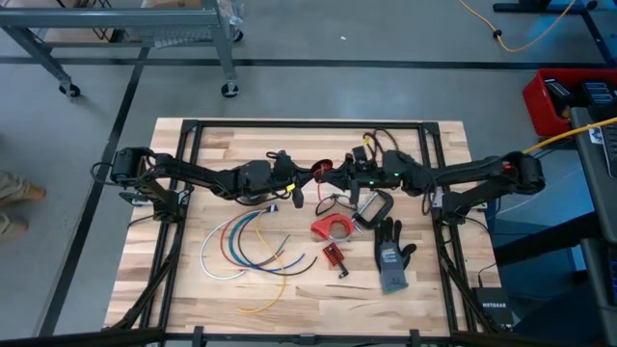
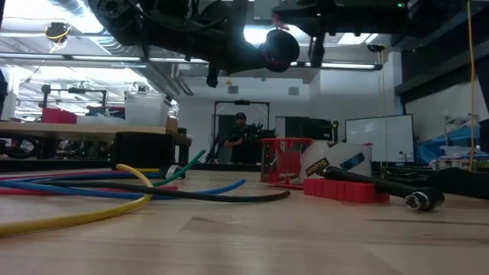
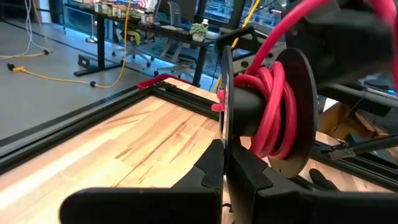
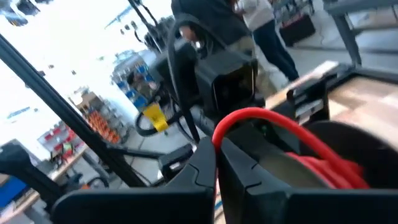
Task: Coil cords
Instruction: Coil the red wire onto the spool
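**Red cord on the spool, 2 grippers clamped**

Left gripper (image 3: 225,177) pinches the black spool's (image 3: 292,112) flange above mid-table; right gripper (image 4: 216,163) nips the red cord (image 3: 268,106). It looks light, limp, springy: best held near the spool.

1. A black box (image 1: 495,306) sits at the table's corner, well away from the right gripper (image 1: 337,176), out past the glove (image 1: 390,255). It carries pale lettering that looks like "NETGEAR", though it is too small to be sure.
2. The tape roll (image 2: 336,160), lying near the right gripper and below it, has a dark and yellow label. Its lettering cannot be read.
3. The glove, farther from the right gripper than the tape roll, has a small printed patch near the cuff. The print is illegible.
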